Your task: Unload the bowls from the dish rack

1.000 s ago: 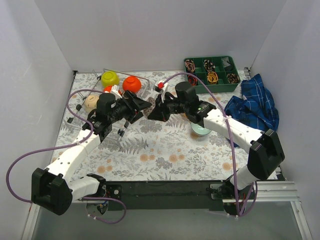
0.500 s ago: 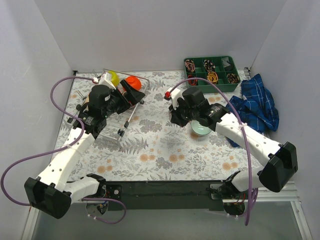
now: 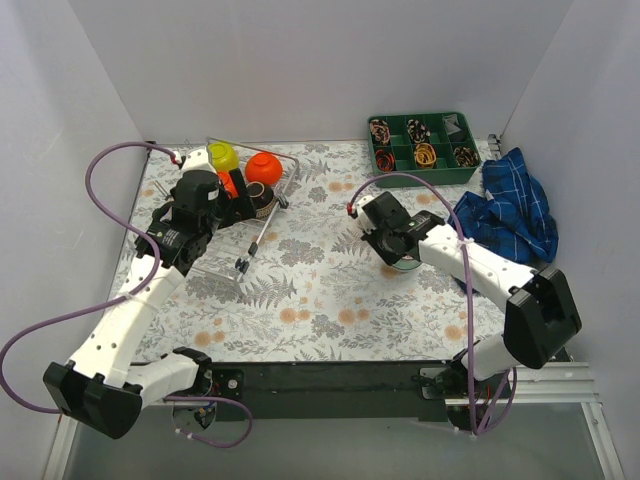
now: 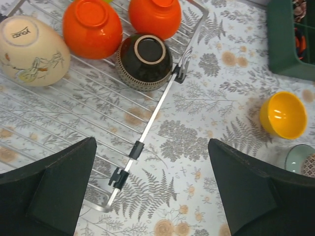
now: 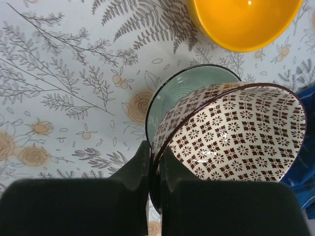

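The silver wire dish rack (image 4: 147, 123) (image 3: 250, 240) holds a beige bowl (image 4: 30, 49), two red-orange bowls (image 4: 93, 27) (image 4: 155, 14) and an upturned dark brown bowl (image 4: 145, 61). A lime green bowl (image 3: 222, 156) sits at the rack's far end. My left gripper (image 4: 160, 196) (image 3: 258, 205) is open and empty above the rack's right edge. My right gripper (image 5: 155, 167) (image 3: 398, 250) is shut on the rim of a whitish patterned bowl (image 5: 236, 132), tilted over a pale green bowl (image 5: 197, 88) on the table. A yellow-orange bowl (image 5: 246, 19) (image 4: 283, 114) stands just beyond.
A green compartment tray (image 3: 420, 140) with small items stands at the back right. A blue checked cloth (image 3: 510, 210) lies at the right, close to the pale green bowl. White walls enclose the table on three sides.
Both grippers have drawn apart from the middle. The left moved back left over the rack. The right moved right and down with the patterned bowl onto the pale green bowl.
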Tool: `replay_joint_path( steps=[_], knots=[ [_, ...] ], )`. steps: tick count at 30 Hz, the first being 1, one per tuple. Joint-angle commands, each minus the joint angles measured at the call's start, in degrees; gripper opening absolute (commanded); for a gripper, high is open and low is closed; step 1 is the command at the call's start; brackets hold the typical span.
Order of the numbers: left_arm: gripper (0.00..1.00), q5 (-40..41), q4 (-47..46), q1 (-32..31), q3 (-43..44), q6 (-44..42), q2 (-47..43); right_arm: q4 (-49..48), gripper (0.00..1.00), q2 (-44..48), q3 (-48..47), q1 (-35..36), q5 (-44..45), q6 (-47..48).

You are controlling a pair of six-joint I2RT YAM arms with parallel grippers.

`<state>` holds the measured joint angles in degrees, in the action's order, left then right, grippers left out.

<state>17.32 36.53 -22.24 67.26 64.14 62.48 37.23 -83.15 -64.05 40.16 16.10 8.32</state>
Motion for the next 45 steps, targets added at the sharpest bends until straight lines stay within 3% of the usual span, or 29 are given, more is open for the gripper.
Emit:
replay_joint_path(
  steps=[1,5,7,11,17,28,29,37,41,45],
  knots=[
    [0.98,4.7,3.3,0.2,1.8,-3.7,-2.3,-4.4,0.01,-2.2,0.8,-1.7,3.7,-1.6],
    [0.98,5.4,4.5,0.1,1.7,-4.2,-2.9,-7.1,0.03,-3.9,1.8,-3.1,3.4,-2.3],
    [0.98,5.7,4.9,0.1,1.6,-4.5,-3.0,-8.0,0.09,-4.0,2.4,-3.8,2.6,-3.0],
    [0.98,5.8,5.0,0.1,1.1,-4.7,-3.4,-8.3,0.31,-4.3,2.9,-4.1,0.6,-3.7],
    [0.98,5.6,4.9,0.2,0.8,-4.8,-3.0,-7.7,0.45,-3.2,2.6,-4.1,-0.6,-5.0],
    [0.98,6.7,4.8,0.2,1.1,-6.2,0.3,-5.2,0.49,3.7,2.7,-4.1,-7.1,-9.4],
    [0.98,7.0,4.8,0.1,1.0,-7.1,0.8,-5.2,0.53,4.3,2.5,-4.1,-8.9,-9.8],
    [0.98,19.7,5.2,0.3,3.0,-13.9,11.2,-5.5,0.73,11.6,2.3,-4.1,-13.5,-11.1],
    [0.98,27.4,1.5,2.0,3.1,-19.7,17.2,-6.9,0.82,15.6,4.2,-4.1,-15.7,-10.6],
    [0.98,29.5,-3.1,4.6,2.6,-26.2,22.7,-9.4,0.88,19.6,7.0,-4.1,-19.0,-10.5]
  ],
)
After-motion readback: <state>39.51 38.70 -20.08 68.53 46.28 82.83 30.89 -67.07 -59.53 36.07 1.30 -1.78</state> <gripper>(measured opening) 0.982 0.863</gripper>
